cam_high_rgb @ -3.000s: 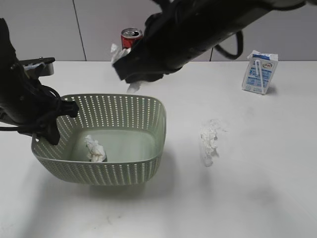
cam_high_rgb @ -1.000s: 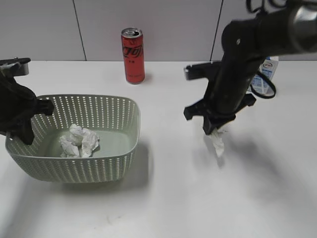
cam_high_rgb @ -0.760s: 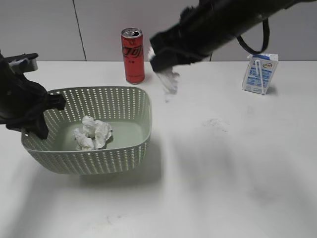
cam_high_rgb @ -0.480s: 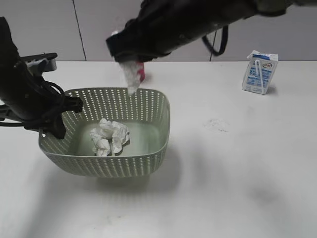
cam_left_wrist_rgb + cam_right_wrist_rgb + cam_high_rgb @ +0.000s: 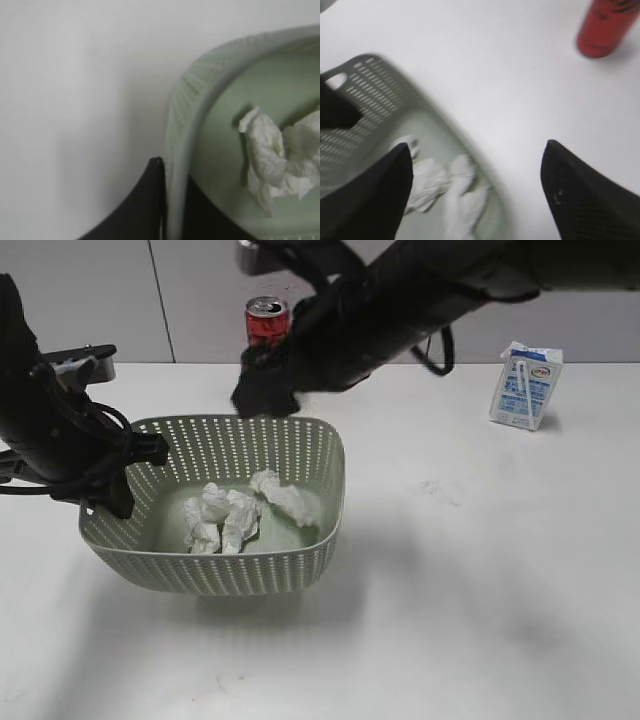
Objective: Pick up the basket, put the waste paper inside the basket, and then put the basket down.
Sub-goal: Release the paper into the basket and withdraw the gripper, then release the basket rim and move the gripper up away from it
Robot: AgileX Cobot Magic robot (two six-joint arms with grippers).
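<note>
The sage-green lattice basket (image 5: 310,455) is held tilted above the table by my left gripper (image 5: 112,475), which is shut on its left rim (image 5: 175,190). Three white waste paper wads (image 5: 245,512) lie inside it; one shows in the left wrist view (image 5: 272,160), and they show blurred in the right wrist view (image 5: 452,192). My right gripper (image 5: 265,398) hovers open and empty over the basket's far rim (image 5: 375,75), its fingers (image 5: 570,195) spread wide.
A red drink can (image 5: 265,320) stands at the back, partly behind the right arm; it also shows in the right wrist view (image 5: 607,25). A blue-and-white carton (image 5: 525,385) stands at the far right. A faint smudge (image 5: 440,490) marks the white table.
The right gripper carried the last wad from the table's right over the basket and let it go; it now lies inside. The held basket shifted left, then back right.
</note>
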